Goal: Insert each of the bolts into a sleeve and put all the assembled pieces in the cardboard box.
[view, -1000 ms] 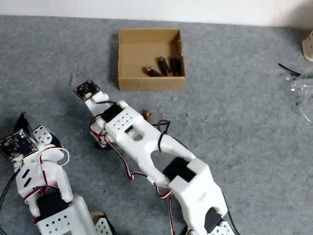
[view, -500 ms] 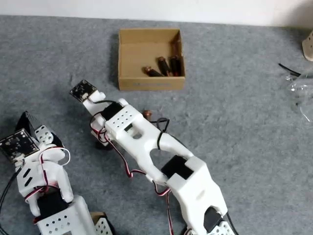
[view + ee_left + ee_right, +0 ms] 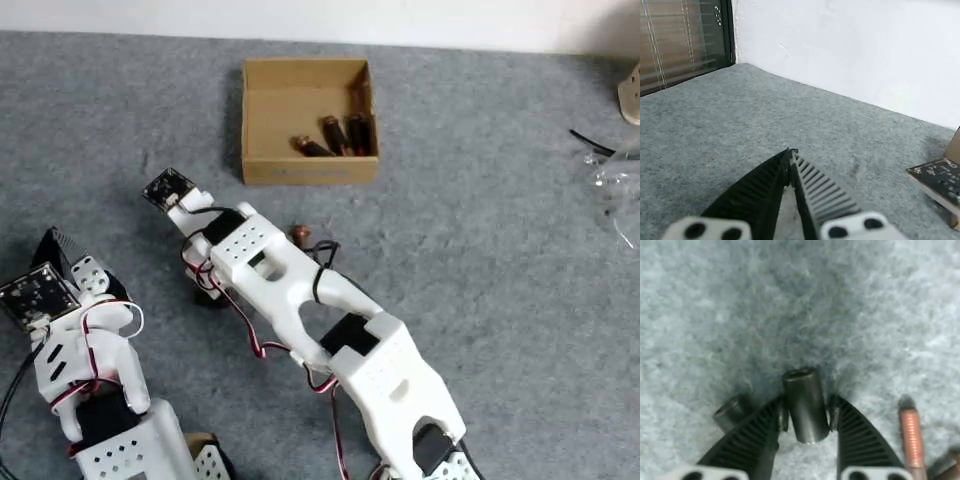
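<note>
My right fingers [image 3: 762,437] closing around sleeve [image 3: 805,412]; left fingers [image 3: 762,187] closed, empty.
Stiff smooth metal, likely slippery; I'd hold mid-barrel.

High cam looks down over the table [image 3: 480,150]. L wrist cam sits low, faces the far wall [image 3: 850,45] (board [image 3: 937,177] shared w/ high). R wrist cam: close, aimed down at table by box [image 3: 308,170].

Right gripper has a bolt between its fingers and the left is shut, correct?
No. The right gripper has a dark sleeve between its fingers, as the right wrist view shows; the bolt lies beside it. The left gripper is shut.
</note>
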Controlling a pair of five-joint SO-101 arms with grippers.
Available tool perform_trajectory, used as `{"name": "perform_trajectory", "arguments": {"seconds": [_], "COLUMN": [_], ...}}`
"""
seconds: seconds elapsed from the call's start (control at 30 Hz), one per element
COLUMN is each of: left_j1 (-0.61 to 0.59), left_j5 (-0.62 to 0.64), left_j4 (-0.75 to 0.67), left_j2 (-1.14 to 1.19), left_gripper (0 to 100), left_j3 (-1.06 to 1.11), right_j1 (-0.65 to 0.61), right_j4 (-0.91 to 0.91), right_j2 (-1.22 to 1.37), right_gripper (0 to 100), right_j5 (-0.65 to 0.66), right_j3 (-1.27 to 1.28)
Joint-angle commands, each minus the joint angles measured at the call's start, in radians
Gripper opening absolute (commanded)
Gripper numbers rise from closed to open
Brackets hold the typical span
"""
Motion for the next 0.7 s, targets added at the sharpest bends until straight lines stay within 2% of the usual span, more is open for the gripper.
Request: {"name": "perform_trajectory", "arguments": {"seconds": [0.0, 0.1, 0.67], "left_j1": [0.015, 0.015, 0.048], "left_j5": [0.003, 0.003, 0.003], "left_j4": [-0.02, -0.02, -0.025], "left_j2": [-0.01, -0.01, -0.005], "left_gripper": [1, 1, 1], "left_j3": [-0.004, -0.004, 0.025], "right_j1": [0.012, 0.004, 0.048], "right_j4": [0.035, 0.03, 0.125], "right_j2": [0.001, 0.004, -0.053], "right_gripper": [7.7, 0.2, 0.4], "right_j5": [0.005, 0.009, 0.003], "right_j3": [-0.039, -0.039, -0.042]}}
